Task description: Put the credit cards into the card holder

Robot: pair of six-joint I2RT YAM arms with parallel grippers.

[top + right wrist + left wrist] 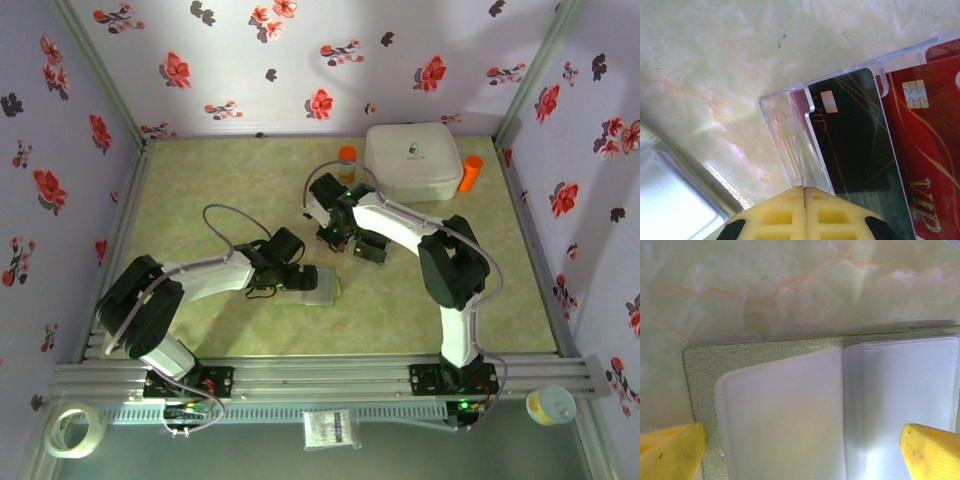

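Observation:
The olive-green card holder (325, 287) lies open on the table, its pale sleeves (790, 415) facing up. My left gripper (298, 275) hangs open just over it, with yellow fingertips (670, 450) either side of the sleeves and nothing between them (802, 455). My right gripper (345, 240) is shut (804, 189) on a thin reddish credit card (801, 150) seen edge-on, standing at the left end of a clear plastic tray (777, 120). A black credit card (855, 135) and a red one (925, 160) lie flat in that tray.
A large white rounded box (412, 160) stands at the back, with one orange-capped bottle (347, 160) on its left and another (470, 172) on its right. Floral walls close in the table on three sides. A tape roll (75, 430) lies outside the front rail.

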